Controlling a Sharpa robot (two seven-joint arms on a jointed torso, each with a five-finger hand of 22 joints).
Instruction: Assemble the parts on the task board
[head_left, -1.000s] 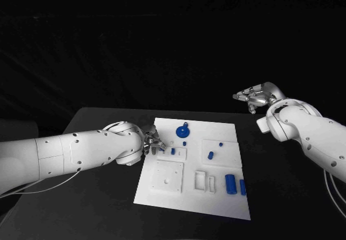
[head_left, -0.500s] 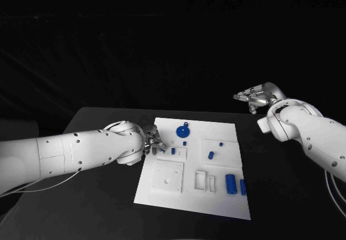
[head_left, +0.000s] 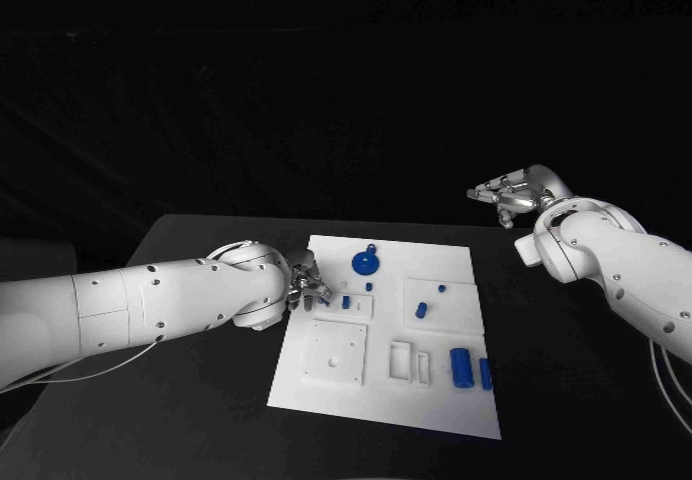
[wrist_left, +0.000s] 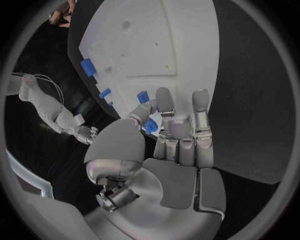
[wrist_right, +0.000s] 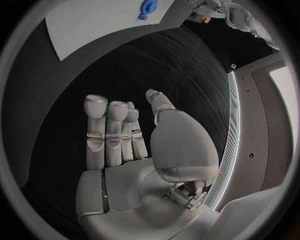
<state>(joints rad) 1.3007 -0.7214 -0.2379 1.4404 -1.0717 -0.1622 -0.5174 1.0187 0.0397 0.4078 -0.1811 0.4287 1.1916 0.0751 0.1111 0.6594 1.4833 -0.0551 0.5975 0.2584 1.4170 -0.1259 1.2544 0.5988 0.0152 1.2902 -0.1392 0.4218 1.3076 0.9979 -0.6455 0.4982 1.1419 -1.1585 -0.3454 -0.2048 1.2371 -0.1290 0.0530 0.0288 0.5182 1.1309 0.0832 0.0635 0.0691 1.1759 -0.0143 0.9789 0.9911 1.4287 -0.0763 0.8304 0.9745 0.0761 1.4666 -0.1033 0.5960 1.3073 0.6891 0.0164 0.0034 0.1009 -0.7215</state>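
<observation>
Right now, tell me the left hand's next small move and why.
Probably lift the small blue part slightly. The left hand is at the board's left edge, with its fingertips around that part; whether it is gripped yet is unclear. The right hand is raised off the board, holding nothing.

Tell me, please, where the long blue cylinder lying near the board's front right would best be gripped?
Probably across its middle, from above: the long blue cylinder lies flat on the task board, its long sides exposed, though a shorter blue piece sits close on one side.
</observation>
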